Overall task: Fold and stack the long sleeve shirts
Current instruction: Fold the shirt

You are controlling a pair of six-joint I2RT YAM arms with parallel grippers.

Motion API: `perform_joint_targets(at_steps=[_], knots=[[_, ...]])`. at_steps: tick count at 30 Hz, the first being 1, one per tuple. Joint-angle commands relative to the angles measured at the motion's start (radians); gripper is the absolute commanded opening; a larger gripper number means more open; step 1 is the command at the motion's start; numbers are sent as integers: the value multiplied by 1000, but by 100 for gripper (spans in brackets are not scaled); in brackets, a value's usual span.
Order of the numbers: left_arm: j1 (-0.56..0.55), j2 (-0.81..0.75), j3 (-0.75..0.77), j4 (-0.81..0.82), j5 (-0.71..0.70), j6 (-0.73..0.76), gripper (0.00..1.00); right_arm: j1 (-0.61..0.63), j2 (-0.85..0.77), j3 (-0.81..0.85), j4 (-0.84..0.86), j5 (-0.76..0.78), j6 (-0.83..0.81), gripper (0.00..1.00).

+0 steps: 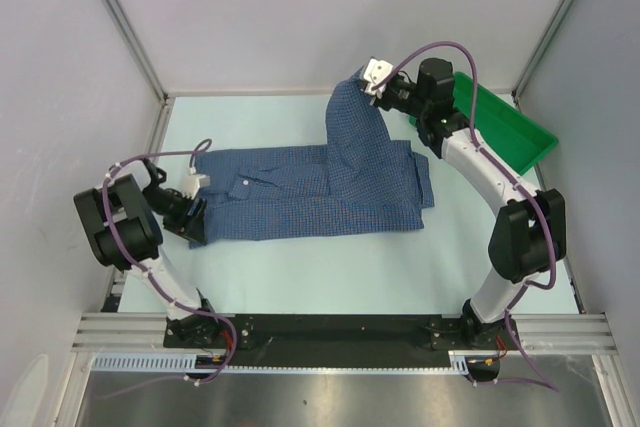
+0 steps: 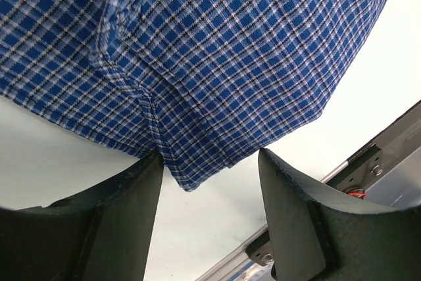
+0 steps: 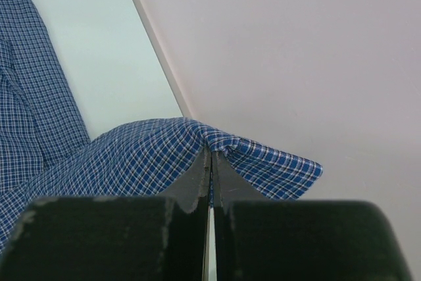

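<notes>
The left arm [image 1: 118, 223] and right arm [image 1: 482, 163] have black joint housings, white link shells and looping purple cables [image 1: 445, 44]; gripper fingers [image 2: 125, 222] are matte black wedges.

The right arm [image 1: 480, 172] hides part of the green tray [image 1: 510, 129]; the shirt [image 2: 230, 51] overruns the left wrist view.
</notes>
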Motion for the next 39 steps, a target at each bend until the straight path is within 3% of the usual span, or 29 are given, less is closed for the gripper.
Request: perform_joint_targets(at_steps=[1,4,5,6,9,12,14,16,17,20,27,39], knots=[[11,-22,-19,34,38,-45,64,-7,-48,-5,52,-10,-15,0],[11,-7,-5,8,60,-33,52,-8,-54,-13,47,-13,-18,0],[11,-5,2,-1,63,-29,44,-7,-56,-17,47,-15,-24,0],[12,-8,10,-9,61,-23,27,-8,-59,-19,47,-15,-26,0],[12,-25,56,-60,-9,19,9,-11,-62,-20,39,-18,-32,0],[9,-68,94,-69,-95,63,5,-11,-62,-17,30,-20,-38,0],[6,-82,87,-46,-126,82,6,-11,-61,-20,26,-23,-38,0],[-14,-96,47,-14,-167,99,28,-8,-59,-22,27,-24,-38,0],[-17,-102,35,1,-172,102,49,-1,-59,-23,32,-21,-35,0],[-19,-122,45,35,-149,111,60,10,-61,-22,26,-21,-36,0],[-69,-67,232,52,-46,57,64,27,-65,-26,0,-23,-46,0],[-172,64,222,155,-146,51,63,27,-90,-45,-30,-15,-61,0]])
